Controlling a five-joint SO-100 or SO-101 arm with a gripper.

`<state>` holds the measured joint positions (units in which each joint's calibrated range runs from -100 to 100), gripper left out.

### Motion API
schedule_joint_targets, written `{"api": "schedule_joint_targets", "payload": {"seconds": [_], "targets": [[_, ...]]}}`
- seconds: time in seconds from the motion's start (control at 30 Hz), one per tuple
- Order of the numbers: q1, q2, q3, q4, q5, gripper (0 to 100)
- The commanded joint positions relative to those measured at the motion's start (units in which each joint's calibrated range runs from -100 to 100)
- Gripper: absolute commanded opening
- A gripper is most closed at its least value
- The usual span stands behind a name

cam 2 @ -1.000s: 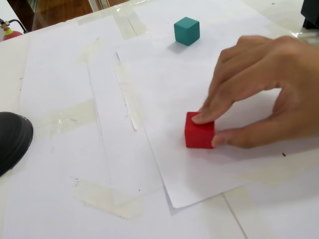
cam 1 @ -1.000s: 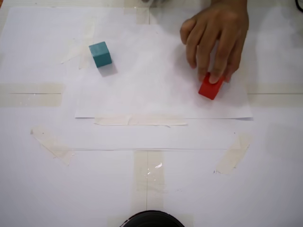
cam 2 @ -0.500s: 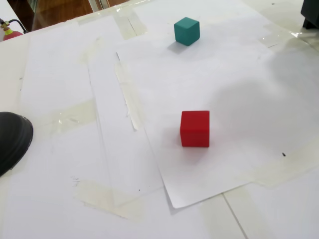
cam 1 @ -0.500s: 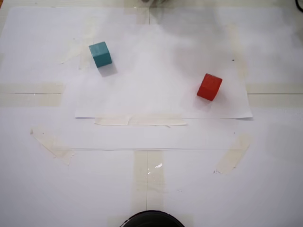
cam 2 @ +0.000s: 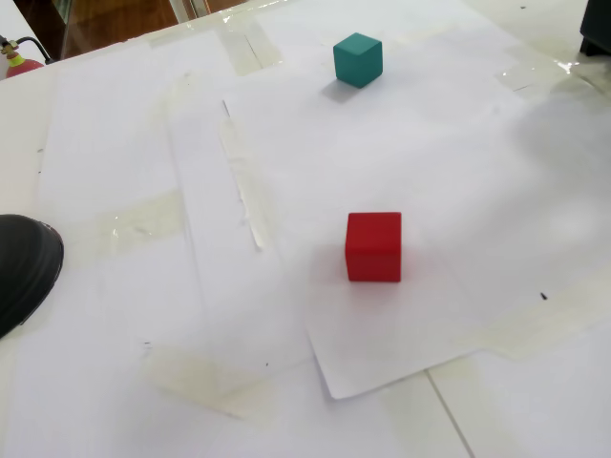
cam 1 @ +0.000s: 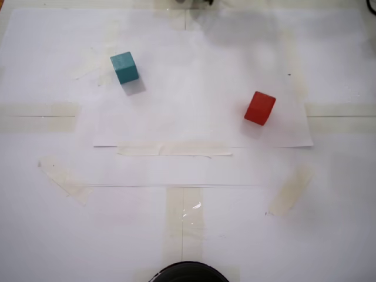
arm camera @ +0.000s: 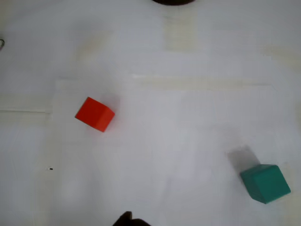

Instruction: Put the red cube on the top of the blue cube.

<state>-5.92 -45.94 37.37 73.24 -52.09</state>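
Red cube [cam 1: 259, 108] is just sitting loose on the taped white paper [cam 1: 200, 126] on the bench, well apart from the blue cube [cam 1: 124, 67], no fingers near it so can't tell their state, and both cubes are plain-faced.

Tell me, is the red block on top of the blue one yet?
No. The red cube sits on the paper, apart from the blue cube.
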Motion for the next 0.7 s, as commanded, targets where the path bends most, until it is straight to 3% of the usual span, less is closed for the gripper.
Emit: {"api": "schedule_joint_targets", "payload": {"seconds": [0.0, 0.67], "targets": [[-4.3, 10.9, -13.3, -2.4, -1.9, 0], [-8.7, 37.1, -47.4, 11.3, -2.6, 0]]}}
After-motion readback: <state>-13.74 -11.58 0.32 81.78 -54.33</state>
